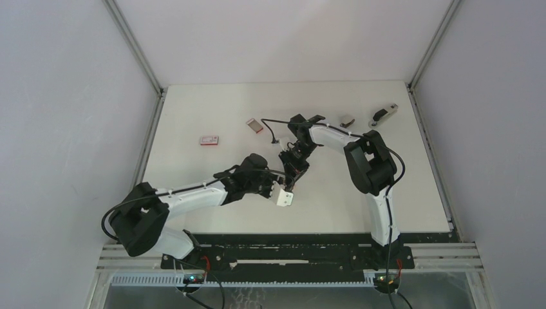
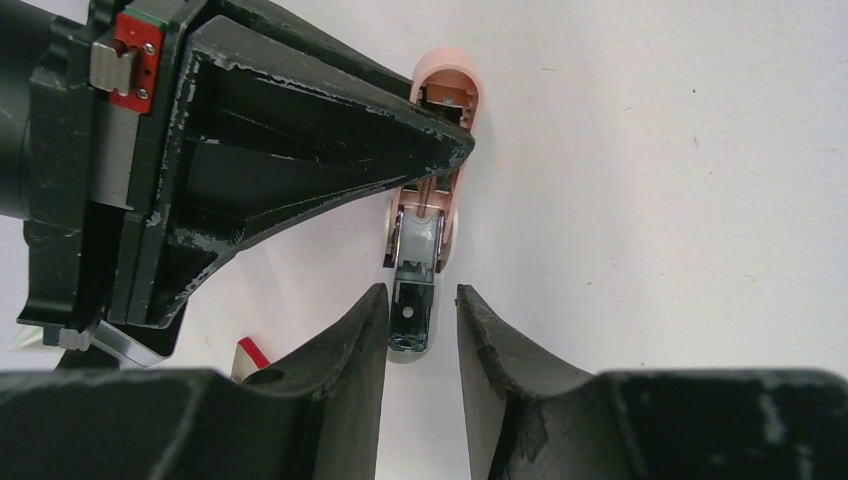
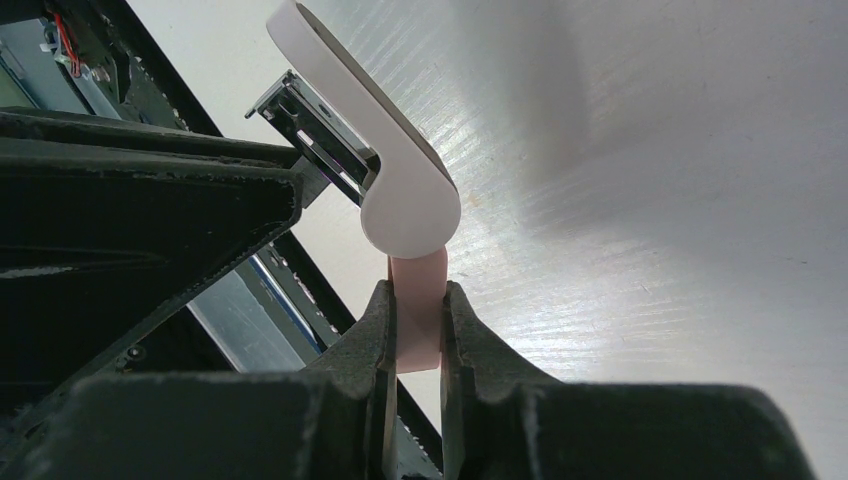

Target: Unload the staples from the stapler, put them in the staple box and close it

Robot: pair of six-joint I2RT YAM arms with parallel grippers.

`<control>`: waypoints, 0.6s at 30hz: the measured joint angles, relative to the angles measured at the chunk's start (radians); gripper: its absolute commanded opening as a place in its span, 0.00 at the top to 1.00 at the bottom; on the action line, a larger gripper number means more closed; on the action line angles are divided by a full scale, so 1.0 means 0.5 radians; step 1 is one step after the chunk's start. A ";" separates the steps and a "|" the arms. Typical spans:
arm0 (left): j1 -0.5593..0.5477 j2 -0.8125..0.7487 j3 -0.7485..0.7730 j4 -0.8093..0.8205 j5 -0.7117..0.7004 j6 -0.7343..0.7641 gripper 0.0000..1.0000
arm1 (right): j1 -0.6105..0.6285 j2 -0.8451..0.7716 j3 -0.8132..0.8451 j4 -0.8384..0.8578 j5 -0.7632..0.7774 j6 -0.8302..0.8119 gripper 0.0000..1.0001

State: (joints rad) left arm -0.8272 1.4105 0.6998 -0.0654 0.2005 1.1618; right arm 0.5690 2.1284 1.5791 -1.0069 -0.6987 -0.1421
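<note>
The stapler is pink and white and hangs open above the table. My right gripper is shut on its pink arm. The white base and the metal magazine stick out beyond it. In the left wrist view the magazine's end lies between the tips of my left gripper. Those jaws stand a little apart, with a gap on the right side. The channel looks bare; the staples are hidden. From above, both grippers meet mid-table.
Two small red-and-white boxes lie on the table behind my left arm, and one shows by my left finger. Two small dark-and-grey objects lie at the back right. Walls close in the table.
</note>
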 measured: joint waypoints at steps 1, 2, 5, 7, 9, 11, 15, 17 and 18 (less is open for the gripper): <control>0.000 0.005 0.004 -0.003 0.000 0.000 0.65 | 0.000 0.000 0.000 0.000 -0.001 -0.001 1.00; 0.000 0.010 0.008 -0.003 -0.001 0.000 0.65 | 0.000 0.000 0.000 0.000 -0.001 -0.001 1.00; 0.000 0.012 0.011 -0.005 -0.010 0.000 0.66 | 0.001 0.000 0.000 -0.001 -0.004 -0.001 1.00; 0.000 0.019 0.022 -0.008 -0.013 -0.001 0.67 | 0.002 0.000 0.000 -0.001 -0.004 -0.001 1.00; 0.000 0.024 0.031 -0.008 -0.014 -0.001 0.67 | 0.002 0.000 0.000 -0.002 -0.005 -0.002 1.00; 0.000 0.027 0.034 -0.008 -0.014 -0.001 0.67 | 0.002 0.000 0.000 -0.002 -0.005 -0.002 1.00; -0.001 0.035 0.034 -0.009 -0.014 -0.001 0.67 | 0.005 0.000 0.000 -0.002 -0.005 -0.002 1.00; -0.002 0.037 0.034 -0.009 -0.014 0.000 0.67 | 0.005 0.000 0.000 -0.003 -0.005 -0.002 1.00; -0.004 0.038 0.034 -0.010 -0.014 0.000 0.67 | 0.005 0.000 0.000 -0.003 -0.005 -0.002 1.00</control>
State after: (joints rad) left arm -0.8291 1.4296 0.7166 -0.0704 0.1936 1.1618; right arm 0.5716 2.1284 1.5791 -1.0084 -0.7010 -0.1429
